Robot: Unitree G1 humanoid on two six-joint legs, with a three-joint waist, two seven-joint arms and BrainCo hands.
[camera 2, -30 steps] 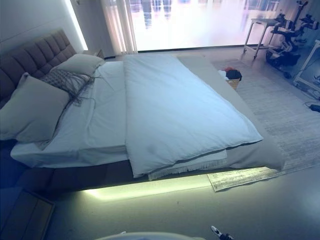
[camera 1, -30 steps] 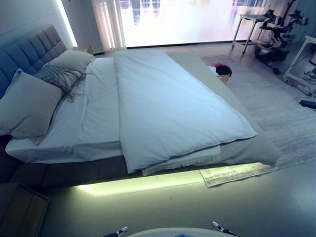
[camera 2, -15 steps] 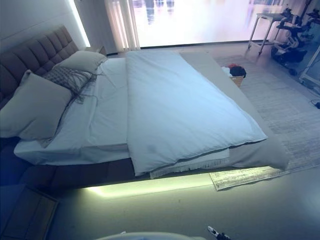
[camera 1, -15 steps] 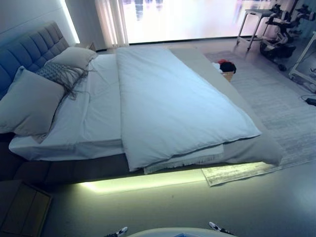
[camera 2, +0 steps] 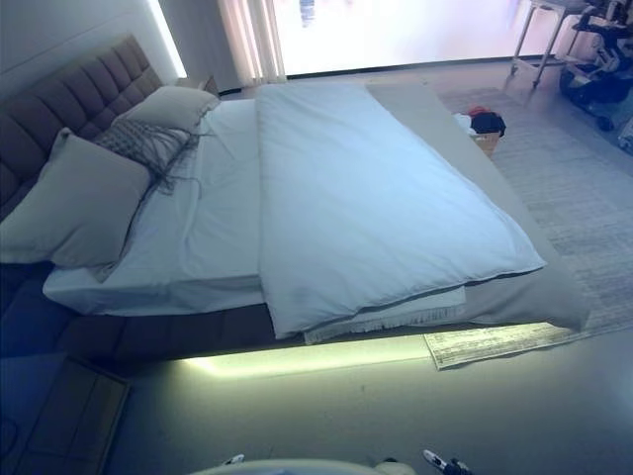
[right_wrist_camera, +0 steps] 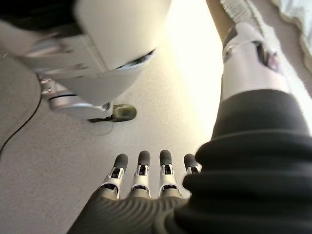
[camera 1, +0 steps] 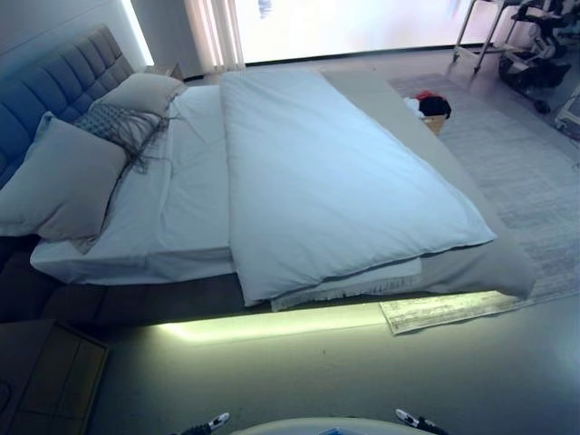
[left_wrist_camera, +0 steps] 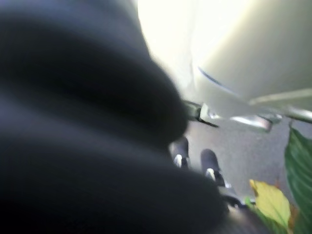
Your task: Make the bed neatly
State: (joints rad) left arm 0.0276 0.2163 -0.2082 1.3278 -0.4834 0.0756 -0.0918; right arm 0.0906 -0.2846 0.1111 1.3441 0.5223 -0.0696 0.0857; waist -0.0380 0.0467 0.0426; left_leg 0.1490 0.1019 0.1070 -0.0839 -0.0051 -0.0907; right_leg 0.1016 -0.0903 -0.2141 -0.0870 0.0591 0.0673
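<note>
While the right robot hand (right_wrist_camera: 146, 173) hangs low over the floor (camera 1: 362, 372) with fingers straight and holding nothing, the left robot hand (left_wrist_camera: 204, 168) is open and empty too. Neither touches the bed (camera 1: 181, 199), well ahead across open floor. Its duvet (camera 1: 335, 181) covers only the right part, near edge overhanging, leaving sheet bare beside the pillows (camera 1: 63, 177) at left; it probably needs drawing left.

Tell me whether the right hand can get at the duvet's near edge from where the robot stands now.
Probably not yet. The right hand hangs low at the robot's side, fingers relaxed, and a stretch of bare floor separates the robot from the duvet. Nothing blocks the way.
</note>
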